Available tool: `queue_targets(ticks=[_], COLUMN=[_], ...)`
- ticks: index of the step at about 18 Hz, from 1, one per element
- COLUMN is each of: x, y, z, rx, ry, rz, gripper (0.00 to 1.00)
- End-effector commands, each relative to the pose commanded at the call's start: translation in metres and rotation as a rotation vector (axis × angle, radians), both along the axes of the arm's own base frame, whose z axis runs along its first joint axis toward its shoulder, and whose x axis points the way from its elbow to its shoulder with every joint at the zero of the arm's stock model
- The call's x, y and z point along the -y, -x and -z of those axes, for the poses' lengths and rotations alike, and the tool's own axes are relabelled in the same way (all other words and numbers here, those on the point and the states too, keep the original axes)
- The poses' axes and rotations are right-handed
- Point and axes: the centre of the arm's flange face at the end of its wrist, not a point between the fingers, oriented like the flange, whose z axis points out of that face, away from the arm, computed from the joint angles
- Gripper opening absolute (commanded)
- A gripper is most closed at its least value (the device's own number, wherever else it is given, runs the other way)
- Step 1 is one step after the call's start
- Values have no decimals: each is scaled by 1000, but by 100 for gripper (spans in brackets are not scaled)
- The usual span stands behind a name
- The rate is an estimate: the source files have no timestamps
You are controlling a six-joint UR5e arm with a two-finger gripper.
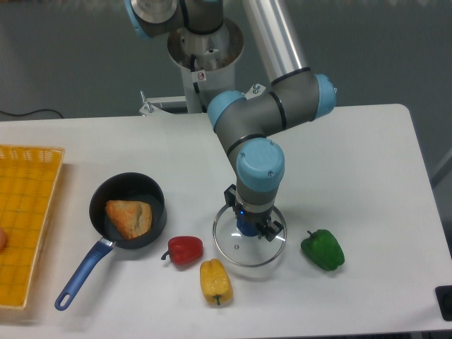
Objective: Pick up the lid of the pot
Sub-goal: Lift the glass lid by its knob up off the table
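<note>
the lid (227,247), a clear glass disc with a metal rim, is near the middle of the front edge of the table (367,162). the arm (263,116) reaches over from the back edge and points straight down at it, so the gripper (252,229) sits on the lid's centre. its dark fingers (272,227) stand on either side of a small blue knob (246,225) there. the wrist hides the contact, so i cannot tell whether the claw is clenched on the knob or merely standing around it. the lid looks level. a red pepper (185,249) lies just beside the lid on the left, and a yellow pepper (215,281) lies just in front of both, nearest the front edge. a green pepper (323,249) lies near the lid on the right, apart from it. further left stands a black pan (154,201) with a blue handle (79,275) pointing toward the front left corner, and a browned pastry (129,217) lies inside it. a yellow basket (28,205) lies along the left edge. a dark object (445,302), cut off by the frame, lies at the front right corner.
</note>
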Motion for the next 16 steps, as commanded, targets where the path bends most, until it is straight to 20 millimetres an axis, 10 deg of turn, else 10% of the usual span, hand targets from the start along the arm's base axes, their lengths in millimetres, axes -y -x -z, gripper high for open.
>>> queue_targets(ticks=[16], x=[-15], y=[-29], z=[-21], rx=[-8], ry=[-38], rz=[48], gripper=[54])
